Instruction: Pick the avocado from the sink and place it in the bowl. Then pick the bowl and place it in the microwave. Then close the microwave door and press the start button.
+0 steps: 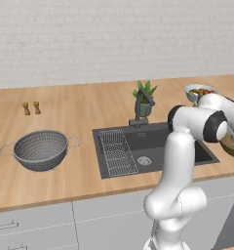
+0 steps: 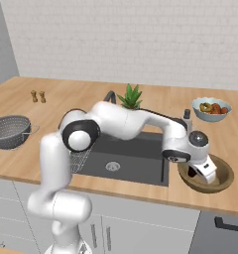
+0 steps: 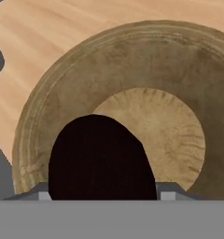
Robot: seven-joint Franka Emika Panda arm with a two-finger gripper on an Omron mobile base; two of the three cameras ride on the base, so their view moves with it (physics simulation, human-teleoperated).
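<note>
Two small brown shakers (image 1: 31, 108) are seen at the upper left of the left base view, on the light wooden surface (image 1: 65, 102). Below them, at the left middle, one steel perforated colander (image 1: 40, 150) with two loop handles is set. At the centre, one dark grey sink (image 1: 153, 146) is recessed, with a wire grid rack (image 1: 116, 152) in its left part, a round drain and a dark faucet (image 1: 138, 110) behind; one potted plant (image 1: 146, 97) is placed just beside the faucet. At the upper right, one pale bowl of colourful fruit (image 2: 211, 108) is seen.

At the lower right of the right base view, one round light-brown wooden bowl (image 2: 206, 174) is seen near the front edge, shallow, with a paler flat floor. The hand (image 2: 203, 171) is lowered into it. In the hand view, one avocado (image 3: 101, 158), egg-shaped and nearly black, is seen at the lower left between the two fingertips (image 3: 169, 191), over the bowl's inside. The fingers are parted about the fruit; whether it is gripped or already released cannot be told.
</note>
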